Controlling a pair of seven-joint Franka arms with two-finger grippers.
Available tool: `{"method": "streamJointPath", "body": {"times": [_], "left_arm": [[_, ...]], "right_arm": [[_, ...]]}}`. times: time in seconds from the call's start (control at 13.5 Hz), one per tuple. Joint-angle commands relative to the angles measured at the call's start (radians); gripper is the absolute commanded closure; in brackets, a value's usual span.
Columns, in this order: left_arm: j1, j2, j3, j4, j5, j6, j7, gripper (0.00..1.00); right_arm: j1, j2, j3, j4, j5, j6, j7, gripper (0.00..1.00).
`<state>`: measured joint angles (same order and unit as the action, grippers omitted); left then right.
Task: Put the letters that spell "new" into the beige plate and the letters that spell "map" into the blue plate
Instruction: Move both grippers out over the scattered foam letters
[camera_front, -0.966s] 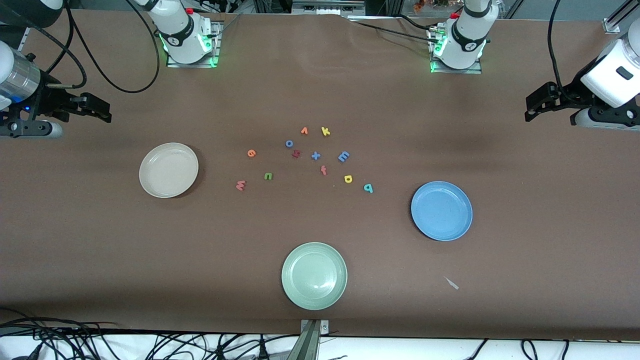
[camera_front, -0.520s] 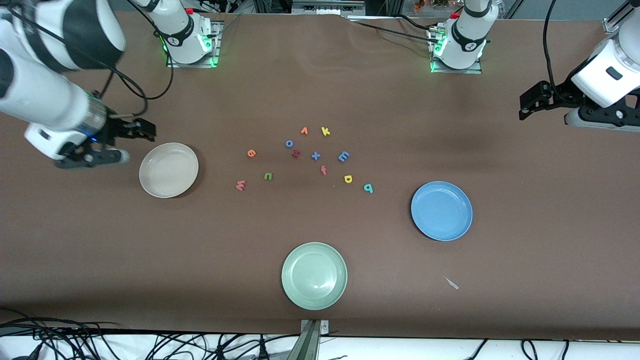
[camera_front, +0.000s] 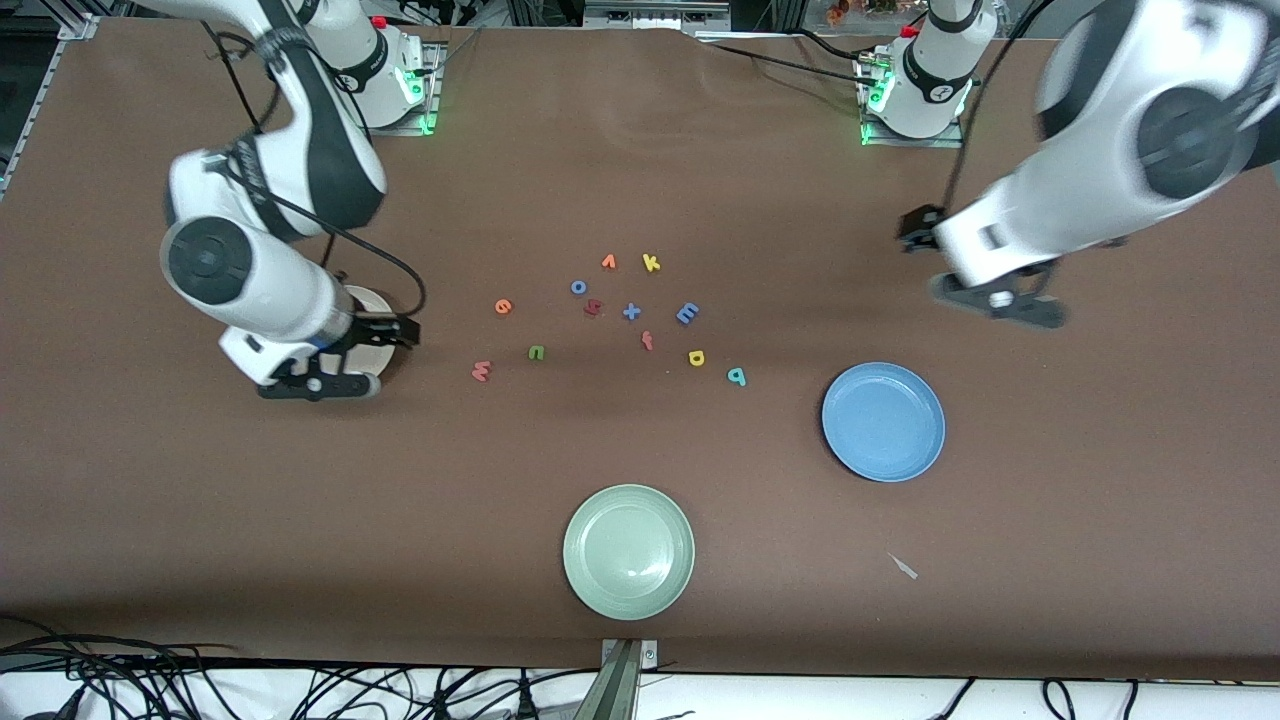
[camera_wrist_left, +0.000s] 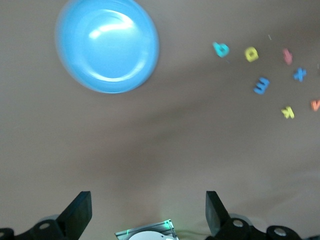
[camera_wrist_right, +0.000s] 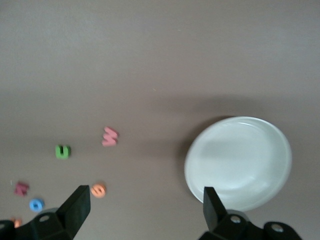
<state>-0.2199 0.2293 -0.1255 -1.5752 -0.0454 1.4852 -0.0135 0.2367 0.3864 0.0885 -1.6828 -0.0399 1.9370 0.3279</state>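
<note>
While you were parked at the table ends a second ago, both arms have swung in. Your right gripper (camera_front: 400, 332) now hangs over the round cream-beige plate (camera_front: 362, 297), fingers spread wide, nothing in them. Your left gripper (camera_front: 912, 232), equally wide and empty, is over bare table farther from the camera than the round mid-blue plate (camera_front: 884, 422).

So it looks like you're just starting the pickups; nothing's sorted yet, both plates are bare. The salmon-pink foam w (camera_front: 481, 371), green foam n (camera_front: 537, 352) and orange foam e (camera_front: 503, 307) lie closest to the beige plate. The teal foam p (camera_front: 737, 377), yellow foam a (camera_front: 697, 358) and blue foam m (camera_front: 687, 313) lie toward the blue one.

Watch the decoys: the red foam f (camera_front: 647, 341) and blue foam x (camera_front: 631, 311) crowd the m. The pale green plate (camera_front: 628, 551) is well clear.
</note>
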Motion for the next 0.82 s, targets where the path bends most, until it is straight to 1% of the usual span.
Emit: {"method": "streamJointPath", "body": {"times": [0.0, 0.15, 0.22, 0.45, 0.52, 0.67, 0.74], "left_arm": [[-0.087, 0.083, 0.009, 0.034, -0.014, 0.058, 0.006, 0.00], [-0.146, 0.129, 0.007, 0.024, -0.016, 0.093, 0.004, 0.00], [-0.185, 0.152, 0.007, 0.021, -0.016, 0.127, 0.000, 0.00], [-0.284, 0.226, 0.007, 0.012, -0.016, 0.217, -0.031, 0.00], [-0.314, 0.243, 0.007, 0.003, -0.016, 0.249, -0.058, 0.00], [-0.335, 0.275, 0.007, 0.001, -0.027, 0.300, -0.082, 0.00], [-0.355, 0.295, 0.007, 0.001, -0.050, 0.329, -0.082, 0.00]], "right_arm": [[0.036, 0.045, -0.006, -0.070, -0.003, 0.161, 0.121, 0.00], [0.059, 0.048, -0.006, -0.180, -0.003, 0.336, 0.210, 0.00], [0.065, 0.052, -0.006, -0.227, -0.006, 0.397, 0.229, 0.00], [0.067, 0.101, -0.006, -0.325, -0.006, 0.587, 0.305, 0.00], [0.079, 0.121, -0.006, -0.325, -0.006, 0.611, 0.348, 0.00], [0.081, 0.140, -0.006, -0.324, -0.003, 0.617, 0.388, 0.01], [0.084, 0.147, -0.006, -0.321, -0.003, 0.617, 0.398, 0.05]]}}
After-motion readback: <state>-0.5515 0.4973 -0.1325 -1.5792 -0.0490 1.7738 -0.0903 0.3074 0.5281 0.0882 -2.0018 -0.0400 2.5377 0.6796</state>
